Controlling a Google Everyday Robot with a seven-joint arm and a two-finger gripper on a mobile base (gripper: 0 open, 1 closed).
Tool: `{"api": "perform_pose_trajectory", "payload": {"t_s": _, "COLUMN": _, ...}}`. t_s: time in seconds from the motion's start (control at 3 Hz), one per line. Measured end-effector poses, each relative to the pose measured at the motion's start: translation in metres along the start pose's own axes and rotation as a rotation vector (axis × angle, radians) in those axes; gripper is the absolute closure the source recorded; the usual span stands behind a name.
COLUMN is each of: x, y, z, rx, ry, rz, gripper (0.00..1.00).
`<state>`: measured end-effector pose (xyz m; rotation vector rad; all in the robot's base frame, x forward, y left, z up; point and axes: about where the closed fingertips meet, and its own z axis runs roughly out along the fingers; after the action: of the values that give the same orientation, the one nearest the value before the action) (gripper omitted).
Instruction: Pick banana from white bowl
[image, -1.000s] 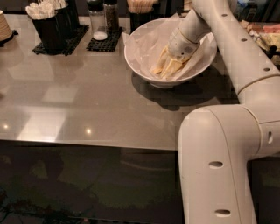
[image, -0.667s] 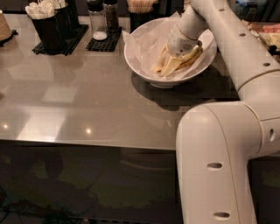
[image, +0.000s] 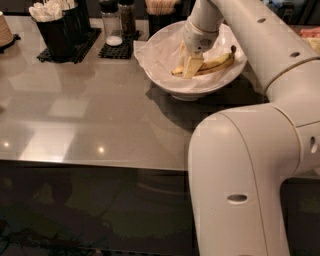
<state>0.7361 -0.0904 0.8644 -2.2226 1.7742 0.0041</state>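
1. Starting at the far left: a black cup (image: 62, 32) stuffed with white utensils sits on a black mat (image: 82, 47) at the back of the grey table (image: 90, 110)
2. Just right of it, two shakers (image: 115, 20) stand on a second mat (image: 116, 50), which lies close to the back-left rim of the white bowl (image: 170, 86)
3. A broad stretch of glossy tabletop runs from the mats and bowl down to the table's near edge, so the open room is to the left and front
4. The bowl is lined with crumpled white paper (image: 157, 50) that pokes over its left rim
5. The banana (image: 217, 62) lies inside the bowl, in the right half. Its long axis runs from lower left to upper right, with the dark stem tip pointing up at the right rim
6. The gripper (image: 192, 65) reaches straight down into the bowl and overlaps the banana's left part. Honestly can't tell whether it's clamped on or just resting there
7. On the right, the big white arm (image: 250, 150) crowds the bowl's right and near-right sides
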Motion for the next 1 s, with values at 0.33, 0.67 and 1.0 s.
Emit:
{"api": "perform_pose_trajectory", "payload": {"t_s": 0.33, "x": -0.005, "y": 0.000, "z": 0.002, "rx": -0.020, "ry": 0.086, "rz": -0.015, "gripper": 1.00}}
{"api": "perform_pose_trajectory", "payload": {"t_s": 0.67, "x": -0.007, "y": 0.003, "z": 0.003, "rx": -0.032, "ry": 0.140, "rz": -0.024, "gripper": 1.00}}
{"api": "perform_pose_trajectory", "payload": {"t_s": 1.0, "x": -0.005, "y": 0.006, "z": -0.013, "rx": -0.014, "ry": 0.223, "rz": -0.015, "gripper": 1.00}}
